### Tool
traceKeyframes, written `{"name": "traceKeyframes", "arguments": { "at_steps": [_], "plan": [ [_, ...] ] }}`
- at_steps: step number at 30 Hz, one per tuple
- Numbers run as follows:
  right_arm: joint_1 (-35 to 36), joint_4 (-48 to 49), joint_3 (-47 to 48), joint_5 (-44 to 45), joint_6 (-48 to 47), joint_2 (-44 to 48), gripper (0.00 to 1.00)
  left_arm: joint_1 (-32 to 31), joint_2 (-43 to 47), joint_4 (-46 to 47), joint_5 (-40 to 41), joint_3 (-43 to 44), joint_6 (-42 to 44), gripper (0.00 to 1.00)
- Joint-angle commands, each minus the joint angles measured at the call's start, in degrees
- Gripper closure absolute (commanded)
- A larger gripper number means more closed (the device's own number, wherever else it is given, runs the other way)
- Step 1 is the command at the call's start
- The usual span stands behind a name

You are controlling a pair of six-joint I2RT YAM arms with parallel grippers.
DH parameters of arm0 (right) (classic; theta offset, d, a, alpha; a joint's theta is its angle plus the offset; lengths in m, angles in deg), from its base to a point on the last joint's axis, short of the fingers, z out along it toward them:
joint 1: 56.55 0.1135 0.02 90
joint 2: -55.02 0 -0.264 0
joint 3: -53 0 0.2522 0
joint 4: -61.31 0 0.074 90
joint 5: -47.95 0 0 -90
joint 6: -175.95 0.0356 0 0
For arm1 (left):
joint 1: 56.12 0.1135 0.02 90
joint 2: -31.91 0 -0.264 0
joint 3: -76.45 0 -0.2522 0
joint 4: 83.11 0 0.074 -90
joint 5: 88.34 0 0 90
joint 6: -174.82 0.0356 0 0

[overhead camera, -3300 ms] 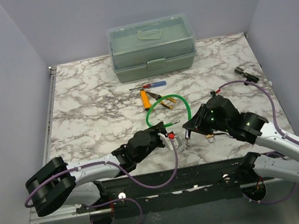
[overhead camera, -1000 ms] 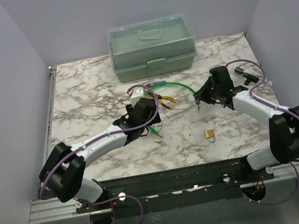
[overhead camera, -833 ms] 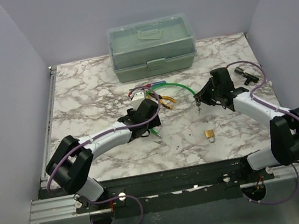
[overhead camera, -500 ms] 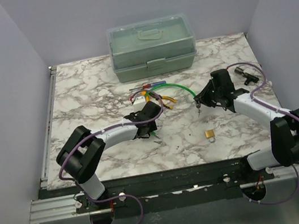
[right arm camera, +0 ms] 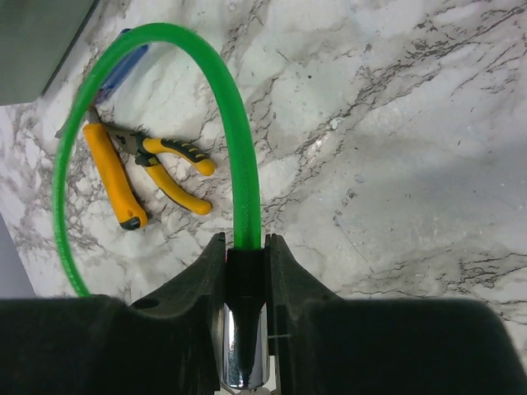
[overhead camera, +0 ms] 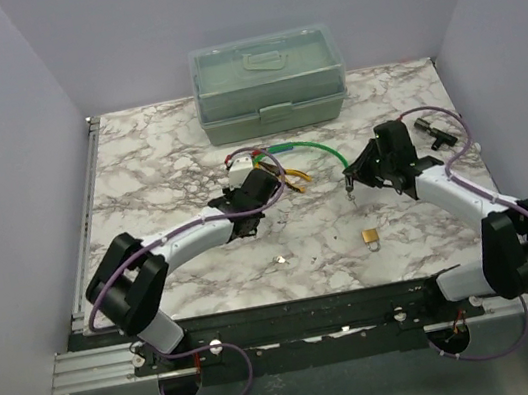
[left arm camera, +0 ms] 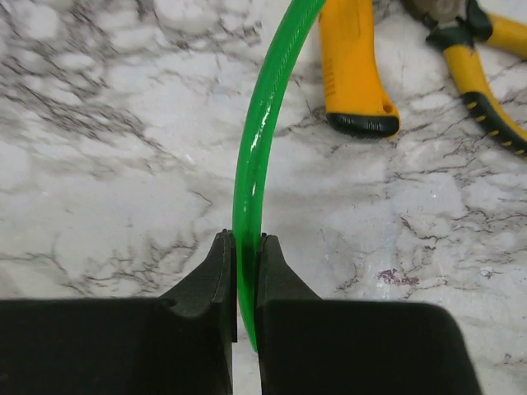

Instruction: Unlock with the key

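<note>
Clamping the green cable (left arm camera: 263, 123) between tightly closed fingers, the left gripper (left arm camera: 245, 247) sits at the lower middle of its wrist view. The cable runs straight up from it past a yellow-handled tool (left arm camera: 354, 66). The right gripper (right arm camera: 245, 255) is likewise pinched onto the cable's other end, on its black-and-chrome fitting (right arm camera: 244, 346), and the loop arches up and left over the yellow pliers (right arm camera: 169, 177).

In the overhead view the left gripper has pulled back to the upper middle of the marble table (overhead camera: 159, 174), beside the pliers; half a second ago it was lower, nearer the centre. That retreat leaves the key (overhead camera: 280, 261) bare, a small glinting speck alone at lower centre, apart from both grippers. The brass padlock (overhead camera: 371, 237) lies off to its right, not touching it.

In the earliest picture both grippers worked close together near the bottom edge. Neither now holds key or padlock, so unlocking looks stalled until the cable is let go.
</note>
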Motion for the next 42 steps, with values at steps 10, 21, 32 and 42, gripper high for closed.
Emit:
{"name": "traceKeyframes", "arguments": {
  "at_steps": [10, 21, 32, 42],
  "plan": [
    [-0.25, 7.91, 1.07, 0.35, -3.31, -5.98, 1.00, 7.45, 2.94, 6.99, 11.63, -3.30, 21.36, 1.00],
    [-0.30, 11.37, 2.26, -0.63, -7.62, -14.97, 1.00, 8.43, -5.26, 12.74, 10.43, -1.55, 27.46, 1.00],
    [-0.31, 8.44, 2.73, -1.49, -8.77, -14.90, 0.63, 8.44, -5.19, 12.26, 8.67, -3.44, 26.19, 0.61],
    [-0.29, 2.11, 7.13, 0.23, -10.88, -8.79, 0.26, 8.41, 1.95, 10.09, 8.04, -2.73, 26.74, 0.22]
  ]
}}
